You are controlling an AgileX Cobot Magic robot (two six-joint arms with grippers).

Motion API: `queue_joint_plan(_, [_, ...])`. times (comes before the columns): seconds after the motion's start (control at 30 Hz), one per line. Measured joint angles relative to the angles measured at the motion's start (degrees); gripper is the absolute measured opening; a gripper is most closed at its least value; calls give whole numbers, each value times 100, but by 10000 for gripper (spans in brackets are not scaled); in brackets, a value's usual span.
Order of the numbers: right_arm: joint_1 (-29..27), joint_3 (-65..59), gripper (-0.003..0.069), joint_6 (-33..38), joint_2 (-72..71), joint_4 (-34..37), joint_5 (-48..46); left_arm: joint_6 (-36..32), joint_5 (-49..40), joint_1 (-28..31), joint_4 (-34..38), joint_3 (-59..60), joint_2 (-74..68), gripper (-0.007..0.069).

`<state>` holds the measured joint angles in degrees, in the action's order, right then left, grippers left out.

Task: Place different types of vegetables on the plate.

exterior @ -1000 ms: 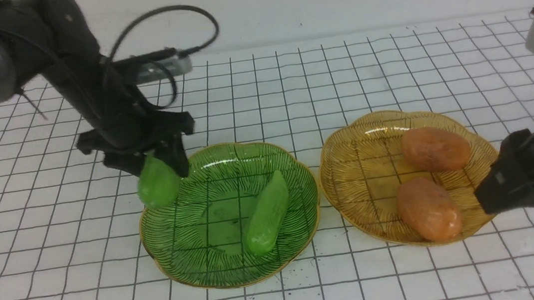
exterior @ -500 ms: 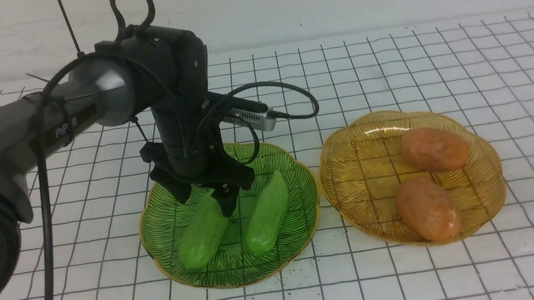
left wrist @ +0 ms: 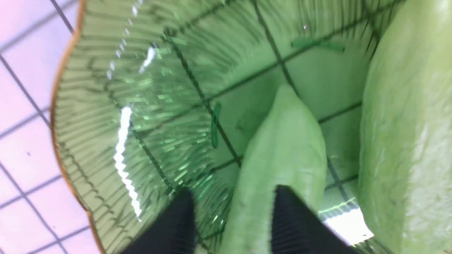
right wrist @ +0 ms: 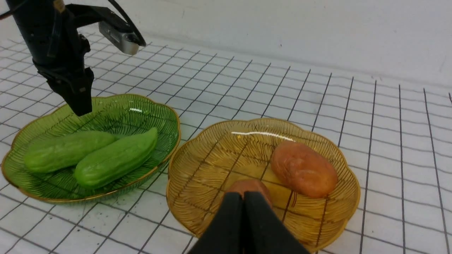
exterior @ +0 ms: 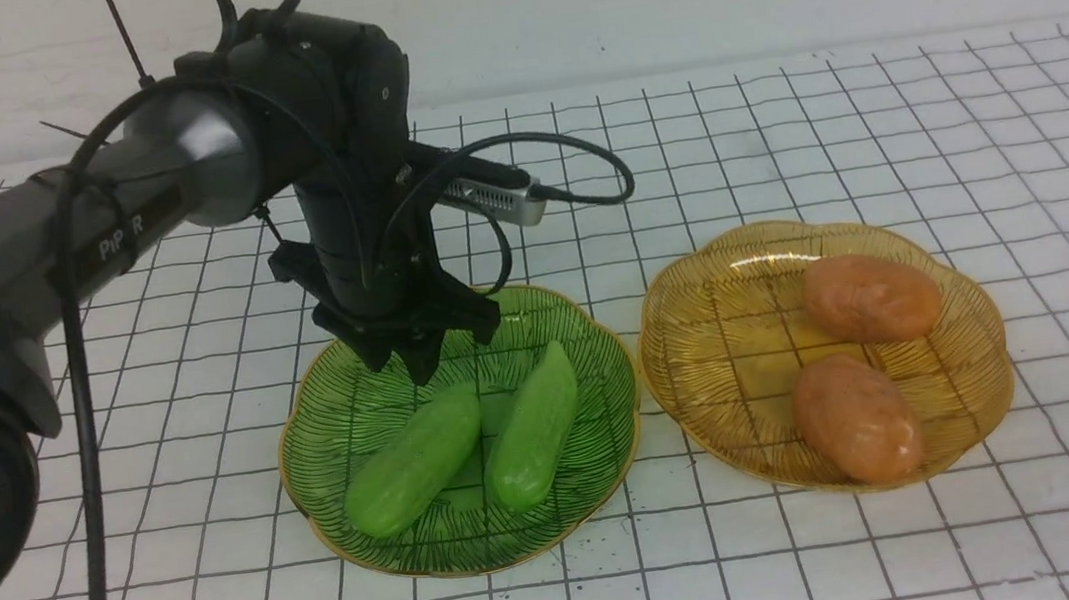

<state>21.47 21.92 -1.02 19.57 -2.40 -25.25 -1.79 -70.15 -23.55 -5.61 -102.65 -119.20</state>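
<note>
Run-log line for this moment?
Left gripper: open, empty, over ribbed green glass plate | Right gripper: shut, empty | glossy light-green cucumber pieces: green plate | matte orange-brown potato lumps: amber glass plate

plate: green plate (left wrist: 141, 88) with a gold edge, lying on a white table (left wrist: 21, 141) with dark lines | food: middle cucumber (left wrist: 286, 141) and side cucumber (left wrist: 406, 141) lie next to each other on the plate | hand: left gripper (left wrist: 233, 190), black fingers (left wrist: 293, 218) apart, the middle cucumber showing between them; can't tell if they touch it
</note>
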Motion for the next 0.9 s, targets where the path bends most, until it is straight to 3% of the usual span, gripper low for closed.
queue_joint_plan(0.1, [0,-498,-15,0,0,-50,732,0,-6,0,-5,-97,0,38])
queue_joint_plan(0.17, [0,-650,-15,0,0,-57,831,0,-6,0,-5,-109,0,8])
queue_joint_plan(0.7, [0,-1090,-15,0,-3,-57,256,179,-16,0,142,-121,371,-7])
queue_joint_plan(0.9, [-72,-1366,-15,0,-660,-57,76,179,-29,0,179,-134,922,-7])
